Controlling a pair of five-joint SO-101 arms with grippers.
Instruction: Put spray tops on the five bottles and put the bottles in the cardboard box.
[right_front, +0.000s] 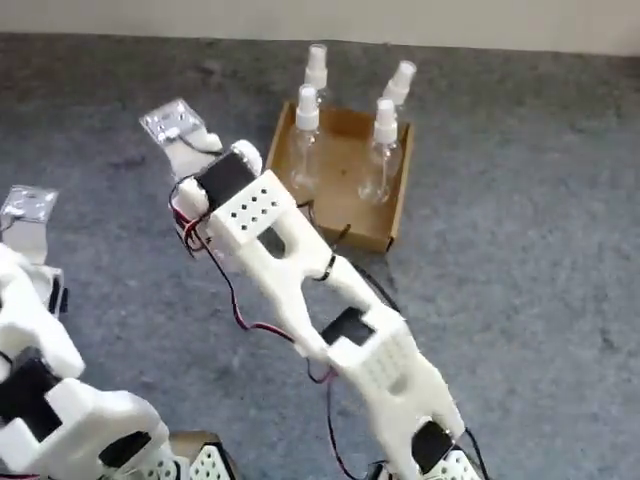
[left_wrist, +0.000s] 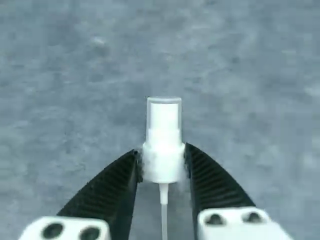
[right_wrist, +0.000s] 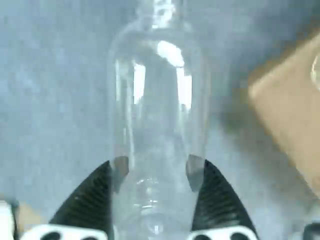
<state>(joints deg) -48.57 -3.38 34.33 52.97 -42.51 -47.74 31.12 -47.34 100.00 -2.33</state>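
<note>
The box (right_front: 345, 175) sits toward the far side of the grey surface (right_front: 520, 200), and it's crowded up there. The near-left bottle (right_front: 303, 150) and near-right bottle (right_front: 380, 160) stand upright inside it, one to each side, both with white spray tops on. Behind them the far-left bottle (right_front: 317, 65) and far-right bottle (right_front: 400, 82) rise at the box's far edge, capped too. Whether they are inside or just behind it, can't tell.

Now the right arm (right_front: 330, 300). It stretches long from the near edge, running diagonally up the surface, and its wrist ends just beside the box's near-left side. The forearm passes right in front of the box's near corner. Red and black wires (right_front: 240, 300) loop along it.

Its jaws are clamped on a clear bottle (right_wrist: 157, 100), gripping low on the body, with the neck pointing away from the wrist. The box's edge is just beside that bottle.

Over to the left arm (right_front: 40, 330). It's folded up at the near-left of the surface, well apart from the box.

Its jaws are closed on a spray top (left_wrist: 163, 135), pinching the white collar from both sides. The cap points away from the wrist and the thin tube trails back between the jaws, with grey surface behind.
</note>
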